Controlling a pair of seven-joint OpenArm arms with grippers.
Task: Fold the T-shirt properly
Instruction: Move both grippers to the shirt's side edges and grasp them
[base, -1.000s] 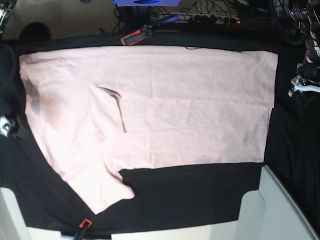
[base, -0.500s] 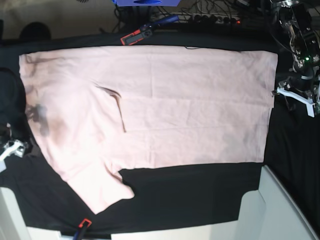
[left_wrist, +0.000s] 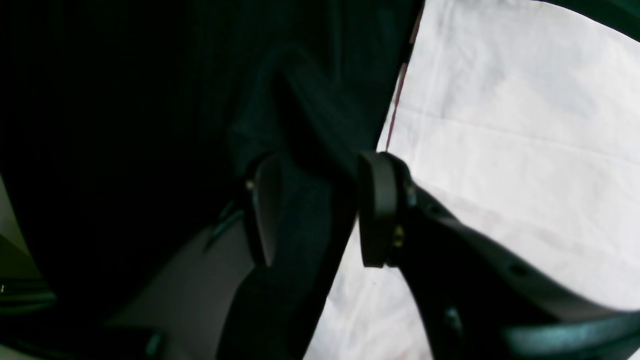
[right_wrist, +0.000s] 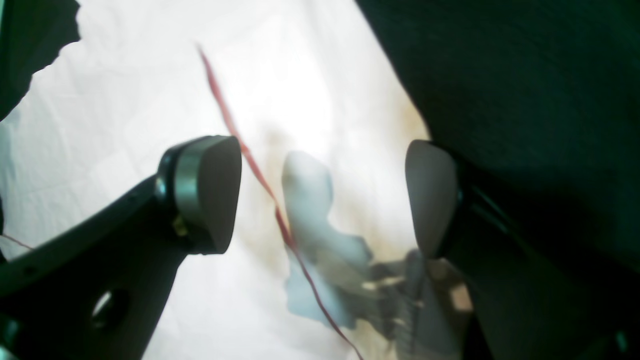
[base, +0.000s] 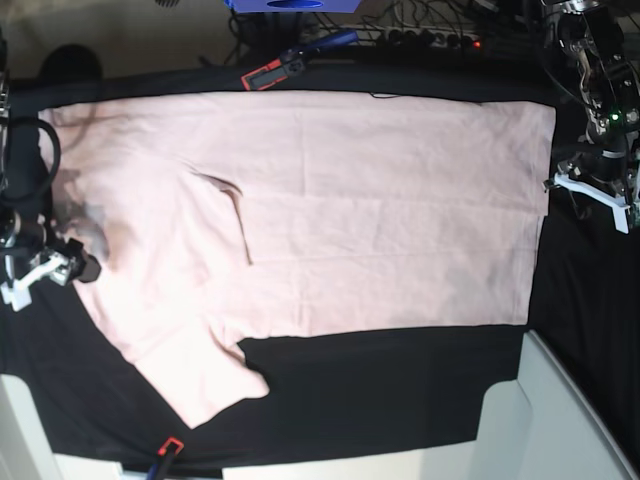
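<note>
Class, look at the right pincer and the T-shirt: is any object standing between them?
Nothing visible does. The right pincer hangs open directly over the pink T-shirt at its edge, beside the black cloth; the red line is only a fold or edge in the fabric.

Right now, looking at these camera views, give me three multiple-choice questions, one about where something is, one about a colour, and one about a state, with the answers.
1. Where is the right gripper in the base view?
A. At the T-shirt's left edge
B. Above the shirt's middle
C. Over the white box

2. What colour is the cloth under the T-shirt?
A. Blue
B. Black
C. Grey

3. How do the right gripper's jaws stand?
A. Shut on the shirt
B. Shut on nothing
C. Open

Answers:
1. A, it sits at the pink fabric's left border.
2. B, dark cloth shows all round the shirt.
3. C, the right wrist view shows a wide gap with fabric lying below it.
</note>
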